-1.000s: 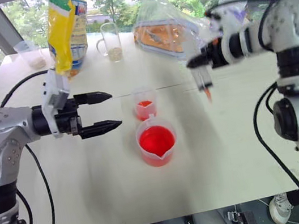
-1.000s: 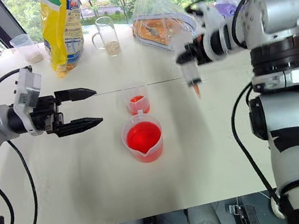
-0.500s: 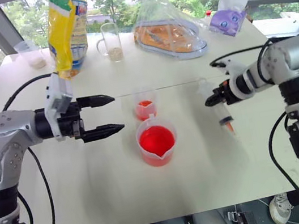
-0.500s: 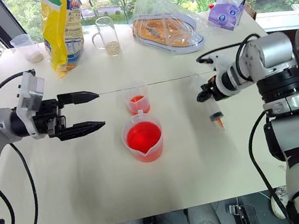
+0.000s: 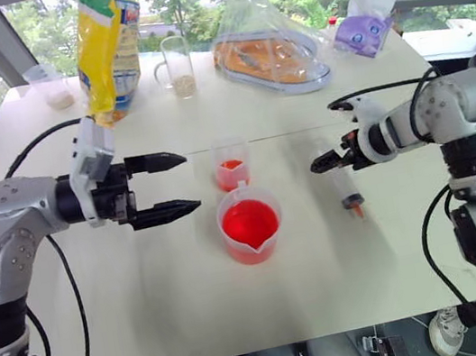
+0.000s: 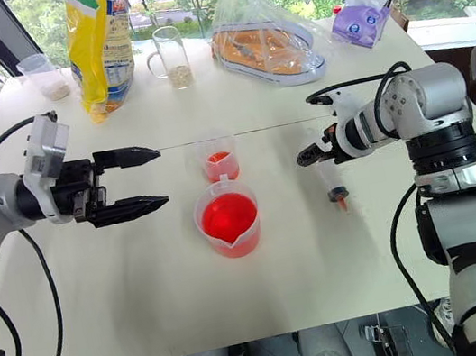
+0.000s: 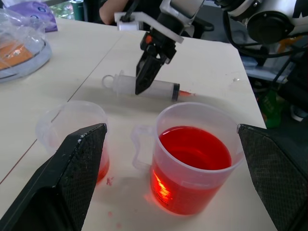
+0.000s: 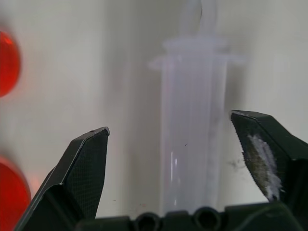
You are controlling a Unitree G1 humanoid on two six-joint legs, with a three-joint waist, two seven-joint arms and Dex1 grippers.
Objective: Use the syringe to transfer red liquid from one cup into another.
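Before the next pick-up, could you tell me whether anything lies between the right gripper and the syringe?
Nothing visible does. The syringe lies flat on the table, directly under the open right gripper, with clear space on both sides of its barrel.

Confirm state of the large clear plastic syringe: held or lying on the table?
Lying flat on the table. The syringe rests on its side, and the right gripper has its fingers spread apart on either side of the barrel, not touching it.

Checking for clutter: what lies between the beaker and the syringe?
Bare table between the beaker and the syringe, seen from the head views.
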